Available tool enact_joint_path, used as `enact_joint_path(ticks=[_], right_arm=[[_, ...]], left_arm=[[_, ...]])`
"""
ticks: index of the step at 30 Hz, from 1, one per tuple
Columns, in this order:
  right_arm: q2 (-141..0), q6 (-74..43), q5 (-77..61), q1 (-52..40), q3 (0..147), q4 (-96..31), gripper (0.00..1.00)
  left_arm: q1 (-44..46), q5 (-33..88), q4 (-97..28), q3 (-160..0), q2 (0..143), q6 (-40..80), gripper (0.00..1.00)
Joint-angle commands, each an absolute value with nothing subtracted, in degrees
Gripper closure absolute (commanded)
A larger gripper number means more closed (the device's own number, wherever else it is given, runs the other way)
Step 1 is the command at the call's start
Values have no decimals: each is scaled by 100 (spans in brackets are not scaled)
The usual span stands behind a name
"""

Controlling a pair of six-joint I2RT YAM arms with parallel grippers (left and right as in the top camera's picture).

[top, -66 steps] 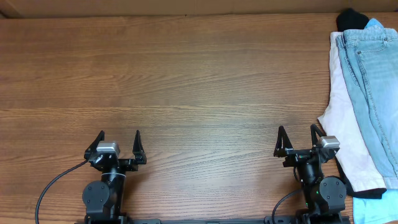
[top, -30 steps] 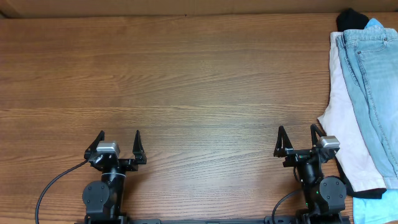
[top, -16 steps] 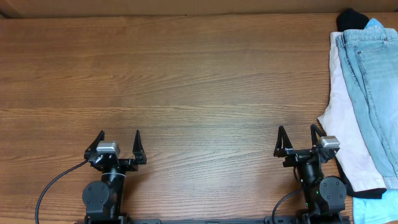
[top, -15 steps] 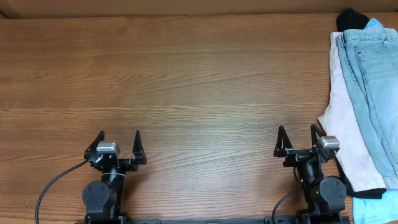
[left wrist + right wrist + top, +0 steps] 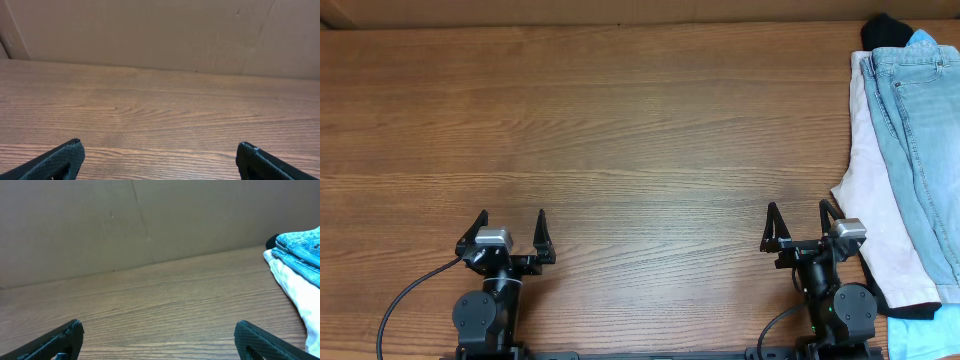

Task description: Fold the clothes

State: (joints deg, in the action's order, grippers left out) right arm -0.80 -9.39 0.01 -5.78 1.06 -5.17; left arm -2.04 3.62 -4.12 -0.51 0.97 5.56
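The light-blue denim shorts (image 5: 922, 130) lie on top of a pile of clothes at the table's right edge. They also show at the right edge of the right wrist view (image 5: 302, 247). My left gripper (image 5: 512, 226) is open and empty near the front edge at the left, far from the pile; its fingertips show in the left wrist view (image 5: 160, 150). My right gripper (image 5: 798, 220) is open and empty near the front edge, just left of the pile; its fingertips show in the right wrist view (image 5: 157, 330).
Under the shorts lie a white garment (image 5: 875, 210), a black item (image 5: 882, 30) at the back and a pale blue piece (image 5: 920, 330) at the front right. A cardboard wall (image 5: 150, 35) stands behind the wooden table (image 5: 620, 130).
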Motion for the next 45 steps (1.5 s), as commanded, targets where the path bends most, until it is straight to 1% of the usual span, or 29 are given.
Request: enact_joint_path(ticks=[1, 24, 30, 38, 42, 45], right_arm=[[-34, -963, 34, -615, 45, -480, 0], [-34, -963, 34, -615, 45, -480, 0], [-34, -961, 38, -615, 45, -480, 0], [-34, -917, 325, -613, 47, -346, 0], [-34, -854, 399, -613, 49, -132, 0], [-34, -860, 375, -604, 180, -204, 0]], left_arm=[[-261, 276, -427, -30, 36, 425, 0], [-261, 276, -427, -30, 36, 425, 0], [-261, 99, -443, -30, 36, 143, 0], [-261, 86, -443, -30, 36, 123, 0], [-261, 224, -266, -30, 36, 141, 0], [-261, 469, 191, -30, 36, 119, 0]])
